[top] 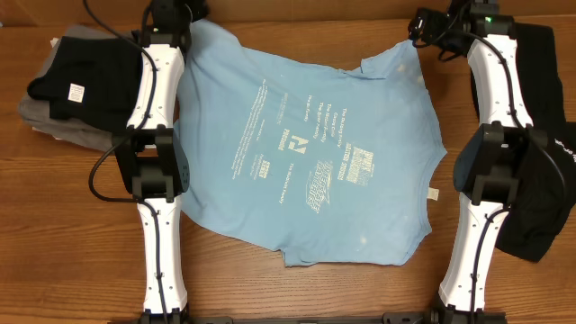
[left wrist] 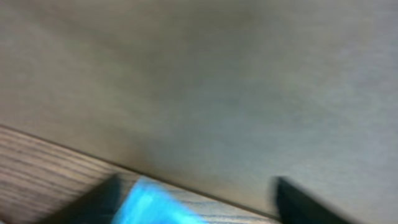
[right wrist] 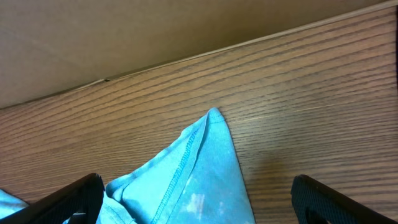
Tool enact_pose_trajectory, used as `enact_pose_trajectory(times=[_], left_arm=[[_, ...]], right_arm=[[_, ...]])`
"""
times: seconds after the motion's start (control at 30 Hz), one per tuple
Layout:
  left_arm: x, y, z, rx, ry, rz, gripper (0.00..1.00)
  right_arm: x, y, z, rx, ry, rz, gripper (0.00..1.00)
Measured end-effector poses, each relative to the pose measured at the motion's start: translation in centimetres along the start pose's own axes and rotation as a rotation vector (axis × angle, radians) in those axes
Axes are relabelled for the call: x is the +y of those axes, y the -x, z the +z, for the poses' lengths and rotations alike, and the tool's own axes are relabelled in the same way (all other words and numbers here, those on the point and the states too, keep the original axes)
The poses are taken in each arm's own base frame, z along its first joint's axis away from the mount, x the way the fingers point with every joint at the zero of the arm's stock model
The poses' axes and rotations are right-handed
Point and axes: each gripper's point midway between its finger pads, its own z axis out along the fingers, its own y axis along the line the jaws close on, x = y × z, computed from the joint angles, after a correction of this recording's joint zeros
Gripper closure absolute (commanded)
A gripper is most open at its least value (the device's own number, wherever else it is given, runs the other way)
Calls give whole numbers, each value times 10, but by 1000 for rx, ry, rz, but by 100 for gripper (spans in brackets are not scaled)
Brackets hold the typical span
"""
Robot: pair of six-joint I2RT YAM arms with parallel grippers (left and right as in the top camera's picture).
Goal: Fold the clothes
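**Blue shirt flat on the table**

The blue T-shirt (top: 315, 153) lies spread out on the wooden table (top: 342, 292), between the two arms. The left gripper (left wrist: 198, 190) and the right gripper (right wrist: 196, 186) both have fingers wide apart, a far shirt corner between them. A black garment (top: 63, 76) sits far left

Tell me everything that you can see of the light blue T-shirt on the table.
The light blue T-shirt lies spread flat, slightly wrinkled, in the middle of the wooden table, soft cotton-like cloth with white print facing up and a small white label near its right edge. The left arm crosses its left edge. A stitched corner lies between the open fingers of the right gripper; the left gripper, blurred, also straddles blue cloth.
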Motion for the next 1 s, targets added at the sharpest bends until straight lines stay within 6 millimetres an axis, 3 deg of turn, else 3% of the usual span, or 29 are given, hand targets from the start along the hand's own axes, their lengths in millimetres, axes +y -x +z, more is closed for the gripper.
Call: enact_pose_trajectory(times=[0.13, 0.27, 0.37, 0.43, 0.53, 0.63, 0.77, 0.87, 1.0], left_arm=[[0, -10, -1, 42, 10, 30, 0], [8, -41, -7, 181, 42, 61, 0], [16, -66, -24, 320, 77, 76, 0], [17, -70, -38, 381, 82, 89, 0], [11, -56, -71, 427, 79, 106, 0], [-1, -25, -119, 434, 68, 125, 0], [-17, 5, -179, 437, 50, 144, 0], [-24, 8, -213, 474, 47, 157, 0], [-24, -5, -234, 549, 63, 171, 0]], right_arm=[[0, -1, 0, 4, 1, 1, 0], [4, -9, 0, 38, 25, 8, 0], [7, -19, -2, 83, 45, 18, 0], [10, -28, -5, 123, 63, 27, 0], [19, -42, -21, 194, 99, 47, 0], [32, -42, -53, 221, 129, 57, 2], [51, -24, -113, 172, 160, 44, 3], [66, -13, -168, 121, 178, 27, 3], [82, -10, -239, 63, 198, 9, 3]])
